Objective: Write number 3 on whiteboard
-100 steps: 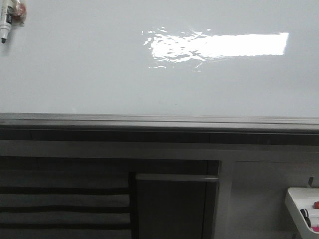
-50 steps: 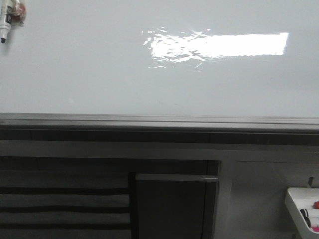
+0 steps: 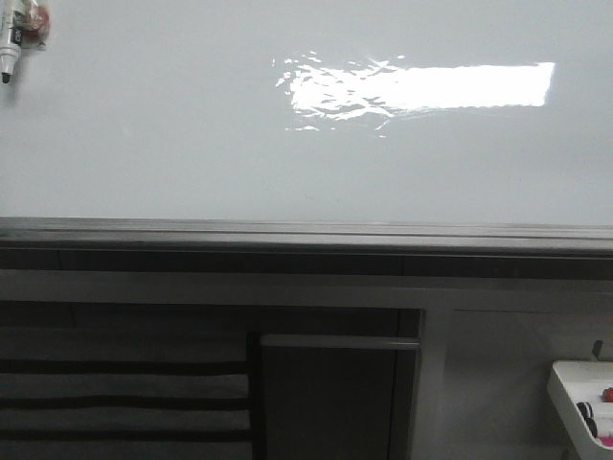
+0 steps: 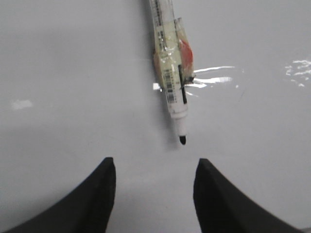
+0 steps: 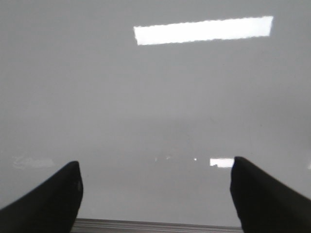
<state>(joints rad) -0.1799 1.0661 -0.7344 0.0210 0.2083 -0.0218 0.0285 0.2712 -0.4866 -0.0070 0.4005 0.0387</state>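
Two end effectors face the whiteboard (image 3: 192, 153), both spread apart and grasping nothing: left end effector (image 4: 153, 182), right end effector (image 5: 155, 191). No digit shows on the glossy surface. A taped marker (image 4: 171, 73) hangs before the left one, tip down; glare patch (image 3: 421, 88) upper right.

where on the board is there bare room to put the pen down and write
The whiteboard is unmarked nearly everywhere: the wide stretch between the marker at its upper left, the glare patch and the grey rail below is free. Only that upper-left corner is taken. No number 3 shows yet.
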